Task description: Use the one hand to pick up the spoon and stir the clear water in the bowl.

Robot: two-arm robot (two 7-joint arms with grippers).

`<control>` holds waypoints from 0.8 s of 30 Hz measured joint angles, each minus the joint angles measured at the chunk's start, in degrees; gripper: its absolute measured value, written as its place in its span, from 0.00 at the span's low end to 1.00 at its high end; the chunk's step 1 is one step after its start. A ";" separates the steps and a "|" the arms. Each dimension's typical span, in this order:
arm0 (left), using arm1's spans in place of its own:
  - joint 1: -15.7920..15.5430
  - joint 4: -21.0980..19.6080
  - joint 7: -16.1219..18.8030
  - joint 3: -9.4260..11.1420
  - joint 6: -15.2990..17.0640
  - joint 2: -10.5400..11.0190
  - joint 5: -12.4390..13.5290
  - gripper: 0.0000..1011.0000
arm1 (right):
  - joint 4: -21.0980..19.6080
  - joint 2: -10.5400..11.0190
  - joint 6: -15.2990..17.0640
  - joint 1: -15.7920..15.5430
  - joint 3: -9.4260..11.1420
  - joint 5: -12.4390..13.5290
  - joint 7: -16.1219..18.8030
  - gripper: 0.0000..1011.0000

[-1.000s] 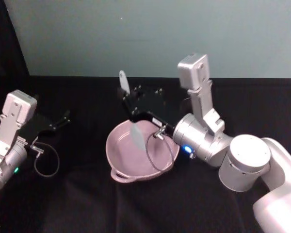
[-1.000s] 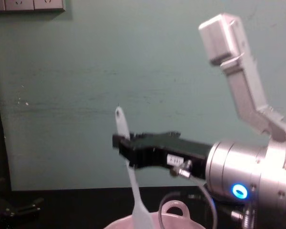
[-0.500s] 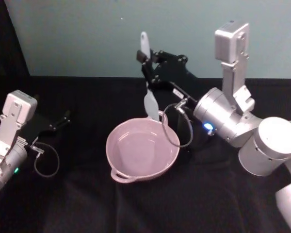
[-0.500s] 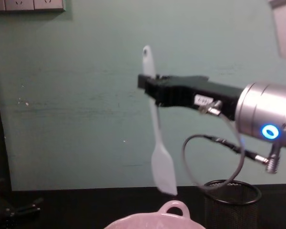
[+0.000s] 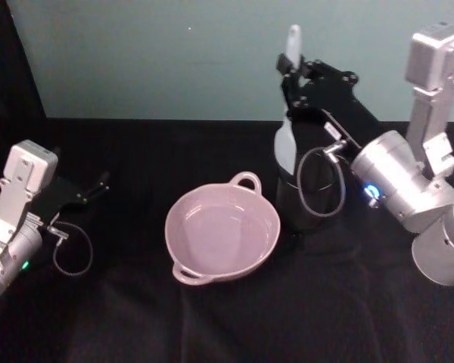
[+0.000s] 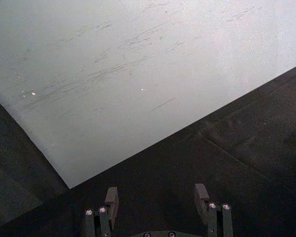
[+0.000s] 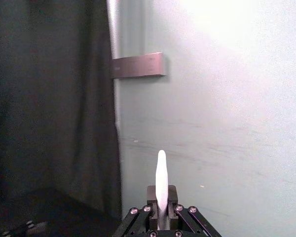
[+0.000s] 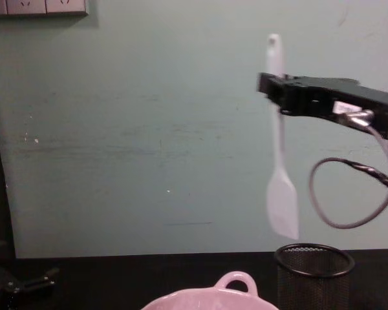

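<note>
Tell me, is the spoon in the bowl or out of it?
Out. The right gripper holds the spoon upright, paddle down, in the air above the mesh cup beside the bowl.

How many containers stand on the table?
2: the pink bowl at the centre, and the black mesh cup to its right, below the spoon held in the right gripper.

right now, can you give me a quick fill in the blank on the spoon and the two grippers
The right gripper holds the spoon by its ___. The spoon's paddle head points ___, above the black mesh cup, clear of the bowl. The left gripper, parked on the robot's left, has jaws ___.
Missing: handle; down; open.
</note>
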 joint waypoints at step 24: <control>0.00 0.00 0.00 0.00 0.00 0.00 0.01 1.00 | 8.20 -2.98 -7.63 -2.77 8.55 7.42 0.78 0.11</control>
